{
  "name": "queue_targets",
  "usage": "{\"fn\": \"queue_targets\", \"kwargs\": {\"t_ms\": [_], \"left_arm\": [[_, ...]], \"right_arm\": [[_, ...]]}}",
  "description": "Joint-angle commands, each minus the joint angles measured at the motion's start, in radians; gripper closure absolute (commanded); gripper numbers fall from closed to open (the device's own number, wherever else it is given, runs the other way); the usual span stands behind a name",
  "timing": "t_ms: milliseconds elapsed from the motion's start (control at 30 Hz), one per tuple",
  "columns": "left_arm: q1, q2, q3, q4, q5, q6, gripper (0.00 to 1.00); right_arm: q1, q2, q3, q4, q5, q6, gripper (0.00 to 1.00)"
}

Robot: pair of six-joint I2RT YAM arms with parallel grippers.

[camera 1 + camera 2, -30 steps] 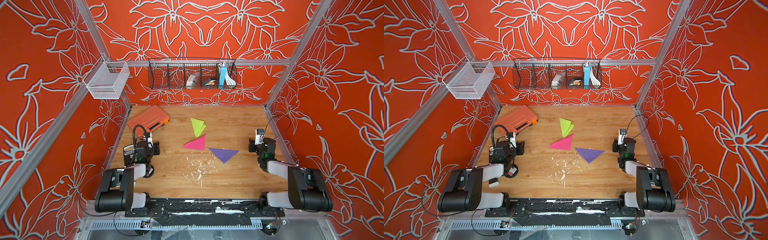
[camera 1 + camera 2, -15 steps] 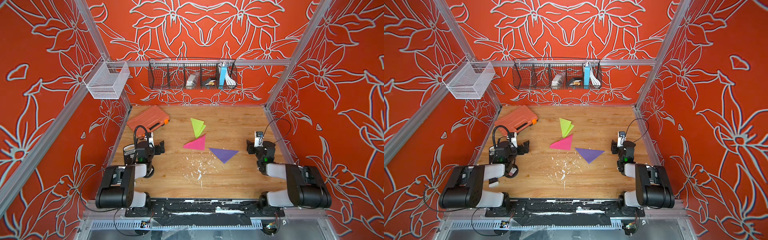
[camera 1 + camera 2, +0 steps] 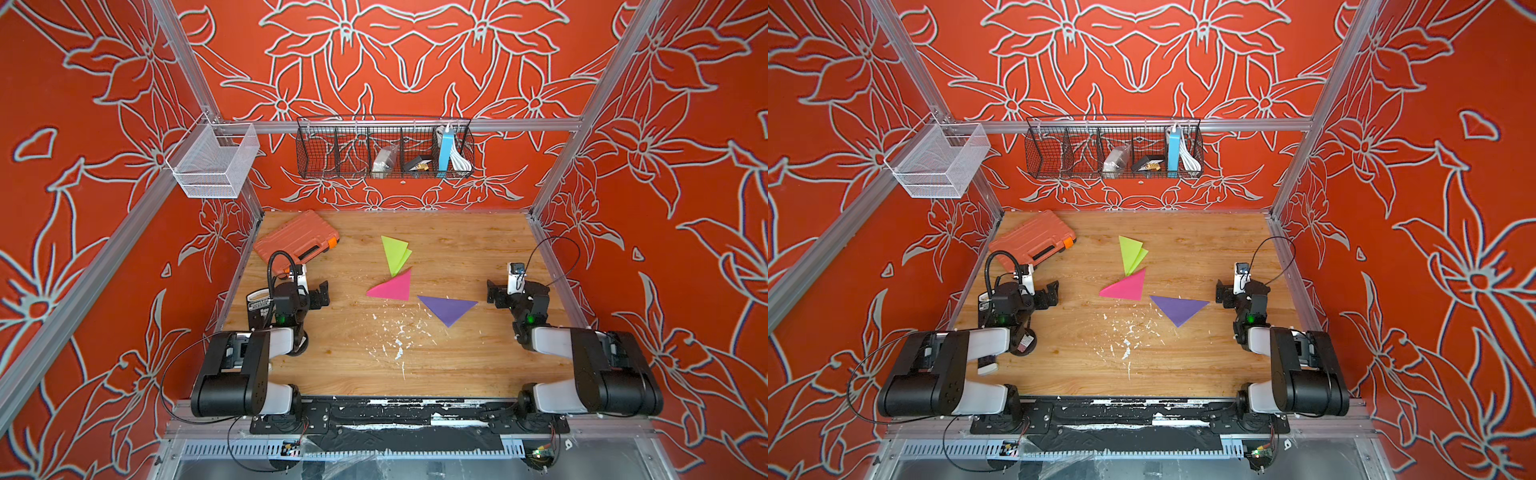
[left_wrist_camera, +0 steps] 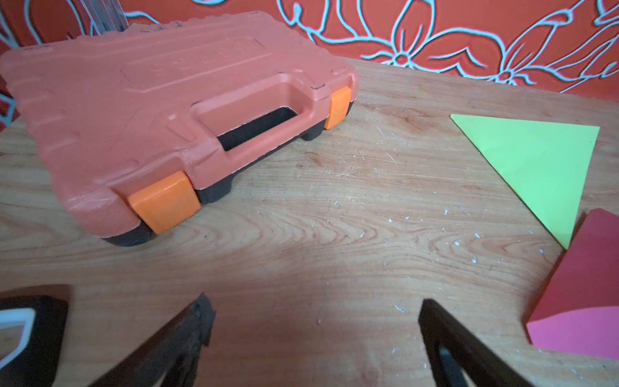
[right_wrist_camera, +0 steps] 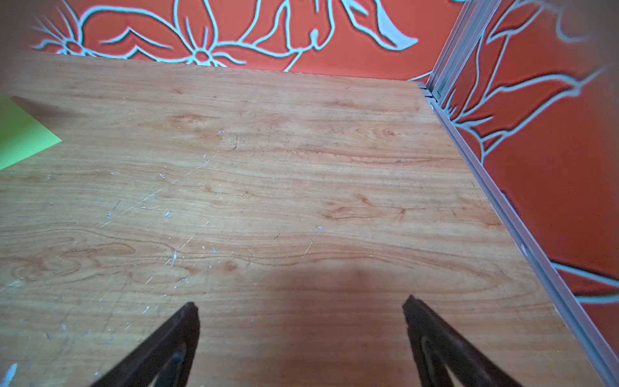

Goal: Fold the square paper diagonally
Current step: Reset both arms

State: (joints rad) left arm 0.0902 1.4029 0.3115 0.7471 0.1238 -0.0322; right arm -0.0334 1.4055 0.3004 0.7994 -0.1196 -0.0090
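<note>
Surface: wooden table (image 3: 457,357), white flecks (image 3: 399,347) near front, orange case (image 3: 297,241) back left | Room: red flowered walls (image 3: 415,50), wire basket (image 3: 332,149) on back wall | Paper: green triangle (image 3: 395,253), pink triangle (image 3: 395,287), purple triangle (image 3: 446,309) folded mid-table | left gripper (image 3: 322,293), right gripper (image 3: 492,293): spread wide, empty

You see green paper (image 3: 395,253), pink paper (image 3: 392,287), purple paper (image 3: 446,308). Your tool case (image 3: 293,239) orange, clips (image 4: 164,201) brighter orange, bottom black. Your table (image 3: 457,257) light brown, wavy wood lines, white specks. Your walls (image 3: 415,50) red, pale flower outlines. Black wire basket (image 3: 332,149), white mesh basket (image 3: 212,166).
</note>
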Motion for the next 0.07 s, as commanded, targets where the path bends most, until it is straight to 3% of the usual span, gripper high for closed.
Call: {"fn": "queue_targets", "kwargs": {"t_ms": [0, 33], "left_arm": [[-0.008, 0.005, 0.003, 0.021, -0.012, 0.017, 0.02], [-0.009, 0.003, 0.001, 0.023, -0.011, 0.017, 0.02]], "right_arm": [[0.006, 0.001, 0.017, 0.001, 0.015, -0.004, 0.02], [0.006, 0.001, 0.017, 0.002, 0.015, -0.005, 0.02]]}}
